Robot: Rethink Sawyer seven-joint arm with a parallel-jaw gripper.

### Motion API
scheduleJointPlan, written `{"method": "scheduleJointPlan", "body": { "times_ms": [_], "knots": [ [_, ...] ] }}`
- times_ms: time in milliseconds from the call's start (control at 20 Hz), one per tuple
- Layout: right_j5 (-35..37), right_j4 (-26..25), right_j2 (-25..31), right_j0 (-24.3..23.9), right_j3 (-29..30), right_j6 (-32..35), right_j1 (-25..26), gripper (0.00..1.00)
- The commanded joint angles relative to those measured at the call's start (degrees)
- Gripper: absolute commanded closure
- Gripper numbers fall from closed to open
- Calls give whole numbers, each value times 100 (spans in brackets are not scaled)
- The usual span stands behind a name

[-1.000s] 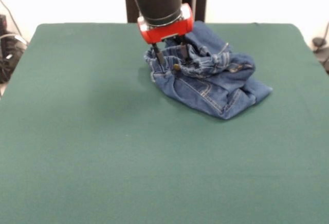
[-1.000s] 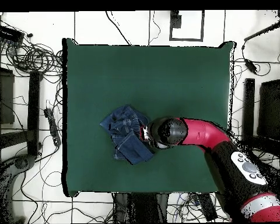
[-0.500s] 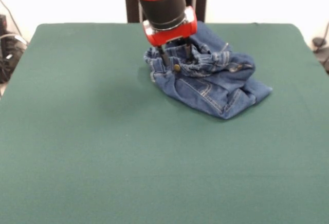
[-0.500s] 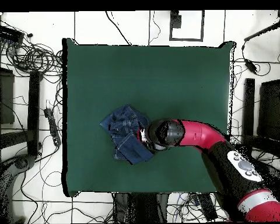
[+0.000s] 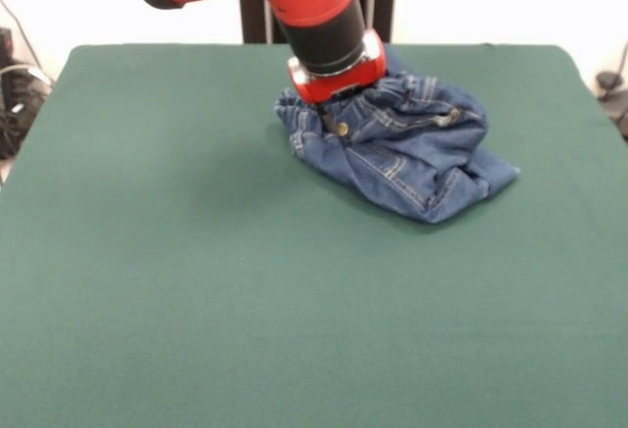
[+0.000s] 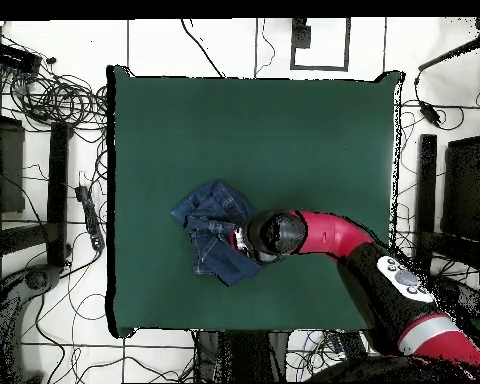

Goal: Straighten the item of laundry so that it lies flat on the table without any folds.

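The jeans (image 5: 397, 148) lie in a crumpled heap on the green table (image 5: 245, 281), in the front view a little right of the middle and toward the far edge. They are not flat: the denim is bunched with many folds, the gathered waistband (image 5: 319, 119) is on the left side of the heap, and a folded corner points to the right.

The gripper (image 5: 329, 112) comes down from above and is pressed into the waistband end of the jeans. Its red collar sits just over the cloth and its tips are sunk in the folds, so I cannot tell whether they are apart or together.

From overhead, the jeans (image 6: 212, 240) are left of the table's (image 6: 284, 130) middle, and the arm (image 6: 329, 232) reaches to their right edge.
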Motion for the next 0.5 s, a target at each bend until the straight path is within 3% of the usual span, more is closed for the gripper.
{"method": "scheduleJointPlan", "body": {
  "times_ms": [50, 200, 250, 500],
  "knots": [
    [-611, -336, 301, 415, 194, 15, 518, 0],
    [-875, -487, 197, 531, 161, 199, 380, 0],
    [-929, -540, 162, 567, 154, 295, 337, 100],
    [-1269, -696, 14, 708, 170, 553, 202, 100]
  ]
}}
